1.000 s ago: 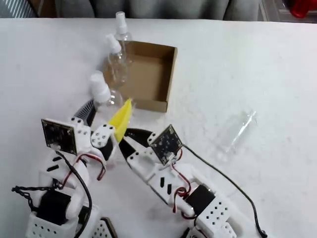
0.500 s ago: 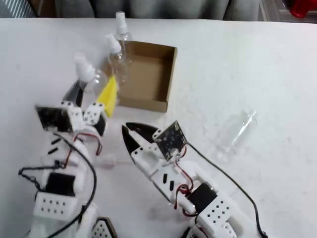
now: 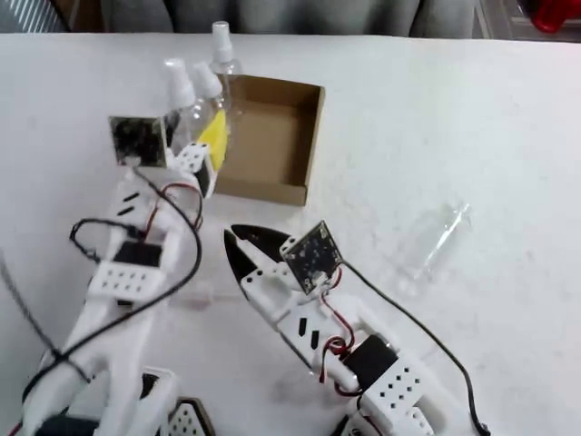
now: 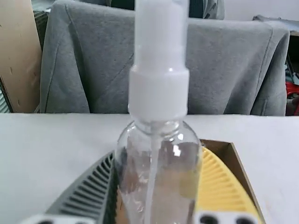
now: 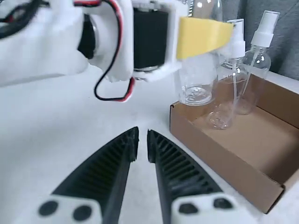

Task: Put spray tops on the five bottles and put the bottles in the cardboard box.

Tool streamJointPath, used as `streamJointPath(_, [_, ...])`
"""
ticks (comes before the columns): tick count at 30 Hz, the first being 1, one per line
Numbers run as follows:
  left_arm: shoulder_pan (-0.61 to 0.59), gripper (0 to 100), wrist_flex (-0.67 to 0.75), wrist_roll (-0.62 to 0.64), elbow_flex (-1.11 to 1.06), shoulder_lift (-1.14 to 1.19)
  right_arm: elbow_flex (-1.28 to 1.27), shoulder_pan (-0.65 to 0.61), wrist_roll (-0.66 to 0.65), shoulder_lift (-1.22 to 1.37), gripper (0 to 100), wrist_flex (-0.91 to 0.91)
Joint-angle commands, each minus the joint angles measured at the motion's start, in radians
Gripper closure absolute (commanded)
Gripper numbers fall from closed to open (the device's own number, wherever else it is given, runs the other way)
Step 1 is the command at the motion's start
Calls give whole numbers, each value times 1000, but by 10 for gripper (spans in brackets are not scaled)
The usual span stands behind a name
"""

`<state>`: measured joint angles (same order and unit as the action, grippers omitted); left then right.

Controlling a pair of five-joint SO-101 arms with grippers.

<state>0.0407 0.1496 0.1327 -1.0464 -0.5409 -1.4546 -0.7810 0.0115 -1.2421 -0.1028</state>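
Note:
My left gripper (image 3: 192, 123) is shut on a clear bottle (image 4: 156, 182) with a white spray top (image 4: 159, 88), held upright between its grey and yellow fingers (image 3: 213, 136). It hangs at the left side of the cardboard box (image 3: 272, 136). Two more topped bottles (image 3: 207, 84) (image 3: 221, 41) stand at the box's left side; in the right wrist view they (image 5: 223, 114) (image 5: 253, 65) stand inside the box (image 5: 243, 144). A clear bottle without a top (image 3: 434, 241) lies on the table to the right. My right gripper (image 5: 142, 140) rests low in front of the box, slightly open and holding nothing.
The white table (image 3: 472, 109) is bare around the lying bottle and behind the box. A grey padded chair back (image 4: 93, 60) stands beyond the table's far edge. The left arm (image 3: 127, 272) stretches from the near left toward the box.
My left arm has carried the topped bottle farther back along the box's left side. My right gripper has barely moved and its fingers are still slightly apart.

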Motion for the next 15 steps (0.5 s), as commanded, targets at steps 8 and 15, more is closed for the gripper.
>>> streamJointPath(8, [-10, 980, 219, -11, 141, 300, 9, 12, -3, -13, 984, -2])
streamJointPath(15, [-50, 980, 310, -12, 141, 386, 9, 12, -3, -13, 984, -2])
